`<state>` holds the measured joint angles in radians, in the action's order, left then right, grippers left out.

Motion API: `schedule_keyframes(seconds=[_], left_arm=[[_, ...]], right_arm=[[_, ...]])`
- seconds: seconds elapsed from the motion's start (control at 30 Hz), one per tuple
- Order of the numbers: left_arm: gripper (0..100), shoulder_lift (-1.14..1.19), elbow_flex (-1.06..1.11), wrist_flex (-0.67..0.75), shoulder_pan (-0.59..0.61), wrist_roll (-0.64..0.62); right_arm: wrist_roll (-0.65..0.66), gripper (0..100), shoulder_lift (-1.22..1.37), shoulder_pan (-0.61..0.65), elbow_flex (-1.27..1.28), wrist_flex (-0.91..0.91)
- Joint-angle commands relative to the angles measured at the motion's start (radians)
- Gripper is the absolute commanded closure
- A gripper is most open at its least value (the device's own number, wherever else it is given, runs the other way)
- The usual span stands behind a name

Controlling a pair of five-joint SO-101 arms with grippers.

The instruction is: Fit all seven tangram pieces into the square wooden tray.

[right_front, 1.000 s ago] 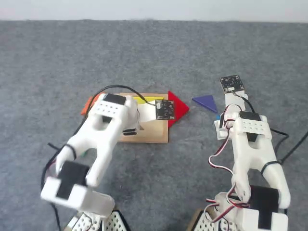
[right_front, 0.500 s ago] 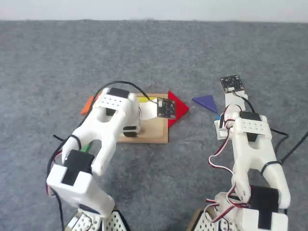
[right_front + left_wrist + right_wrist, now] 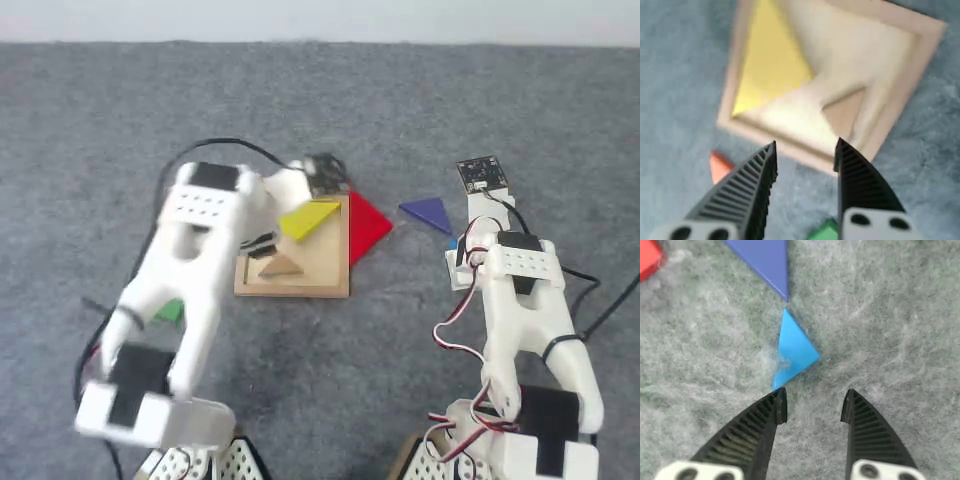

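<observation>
**Tray part filled, blue triangle likely next**

My left end effector (image 3: 805,146) hangs released and empty over the tray (image 3: 300,283), where the yellow piece (image 3: 308,217) lies. My right end effector (image 3: 815,394), spread, hovers just beside the blue triangle (image 3: 792,351); I judge it must straddle and pinch that.

Left arm (image 3: 190,270), blurred, covers part of the tray (image 3: 300,290) and the orange piece. Right wrist view: red piece (image 3: 647,260) and purple triangle (image 3: 762,260) cut by edges.

This looks like a robotics lab bench. A felt-covered table (image 3: 90,130) runs up to a bare white wall (image 3: 320,18). The right arm (image 3: 520,300) carries an exposed circuit board (image 3: 482,174) and loose wires (image 3: 452,322).
</observation>
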<state>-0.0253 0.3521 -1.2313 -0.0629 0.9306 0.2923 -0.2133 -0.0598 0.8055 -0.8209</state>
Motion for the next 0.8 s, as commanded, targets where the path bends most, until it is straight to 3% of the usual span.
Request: schedule_keyframes(seconds=[0.0, 0.13, 0.27, 0.5, 0.63, 0.77], left_arm=[[82, -0.215, 0.131, 0.124, 0.126, -0.169], [82, -0.295, 0.277, 0.221, 0.275, -0.282], [83, -0.304, 0.383, 0.290, 0.408, -0.420], [99, -0.310, 0.628, 0.551, 0.534, -0.603], [99, -0.356, 0.645, 0.575, 0.569, -0.634], [99, -0.393, 0.705, 0.634, 0.577, -0.632]], right_arm=[[-0.009, 86.8, -0.022, 0.002, -0.092, -0.062], [0.011, 97.5, -0.012, 0.131, -0.199, -0.176], [0.026, 96.9, -0.010, 0.311, -0.264, -0.211], [0.026, 96.9, 0.031, 0.610, -0.361, -0.122], [0.026, 99.2, 0.200, 0.676, -0.457, -0.030], [0.026, 99.1, 0.392, 0.708, -0.606, -0.061]])
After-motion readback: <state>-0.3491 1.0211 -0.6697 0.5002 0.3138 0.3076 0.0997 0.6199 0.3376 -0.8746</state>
